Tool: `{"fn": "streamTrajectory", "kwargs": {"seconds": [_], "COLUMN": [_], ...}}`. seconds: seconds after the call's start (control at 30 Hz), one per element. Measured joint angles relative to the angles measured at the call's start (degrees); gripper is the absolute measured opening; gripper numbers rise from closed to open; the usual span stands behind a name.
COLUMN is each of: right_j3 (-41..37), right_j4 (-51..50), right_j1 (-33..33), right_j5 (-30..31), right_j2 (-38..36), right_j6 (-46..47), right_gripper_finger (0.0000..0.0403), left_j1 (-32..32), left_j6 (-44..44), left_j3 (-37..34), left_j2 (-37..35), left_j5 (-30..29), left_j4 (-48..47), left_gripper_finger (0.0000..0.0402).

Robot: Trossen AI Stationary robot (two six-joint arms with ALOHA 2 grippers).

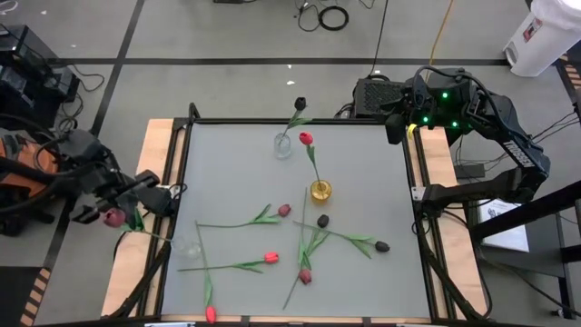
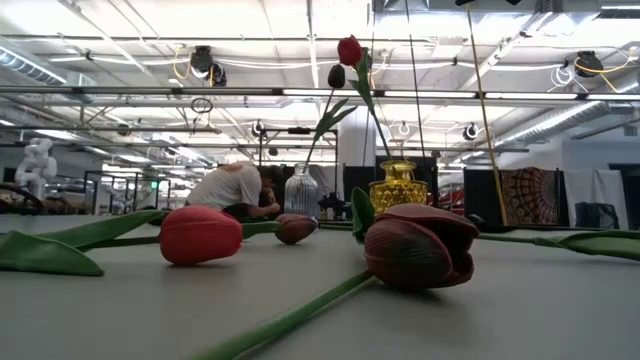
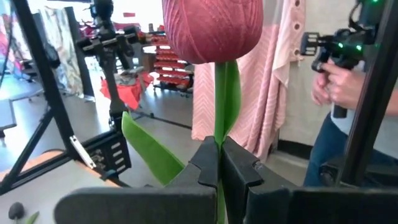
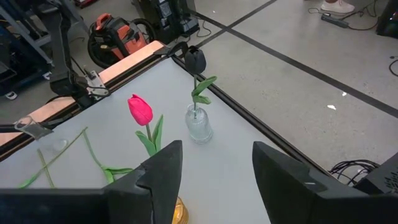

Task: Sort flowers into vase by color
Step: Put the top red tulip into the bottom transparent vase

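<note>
My left gripper (image 1: 133,218) hovers over the table's left edge, shut on a dusky-pink tulip (image 3: 211,28). My right gripper (image 4: 214,162) hangs open and high over the far right corner. A clear vase (image 1: 283,145) at the far side holds a black tulip (image 1: 300,104) by its stem. A yellow vase (image 1: 320,191) holds a red tulip (image 1: 306,138). A small clear vase (image 1: 188,245) stands empty near the left edge. Several tulips lie flat on the table: red (image 1: 270,259), maroon (image 1: 305,275) and black (image 1: 322,221). My left gripper pinches the tulip's stem (image 3: 219,149) between its two fingers, a short way below the head and beside a leaf (image 3: 152,152). The fingers lie level and across the stem. The head (image 1: 113,216) is lifted clear, and the long stem (image 1: 159,236) trails toward the table's left edge.
A black frame (image 1: 186,163) rims the grey table, with wooden strips outside it. A person (image 2: 235,185) sits behind the table, and a hand (image 3: 336,81) on a grip shows beyond my left gripper. Bare table lies at the far left and far right.
</note>
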Motion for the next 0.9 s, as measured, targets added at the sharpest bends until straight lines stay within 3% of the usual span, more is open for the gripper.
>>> {"fn": "streamTrajectory", "kwargs": {"seconds": [0.4, 0.9], "right_j3": [0.00, 0.00], "right_j4": [-0.02, 0.00], "right_j1": [0.01, 0.02], "right_j5": [0.00, -0.01], "right_j2": [-0.01, -0.01], "right_j6": [-0.01, -0.02], "right_gripper_finger": [0.0187, 0.0187], "left_j1": [0.00, 0.00], "left_j6": [-3.80, -4.54], "left_j3": [-2.68, -3.79], "left_j2": [-4.67, -5.13], "left_j5": [-1.74, -6.37], "left_j4": [1.21, 1.47], "left_gripper_finger": [0.0003, 0.0003]}}
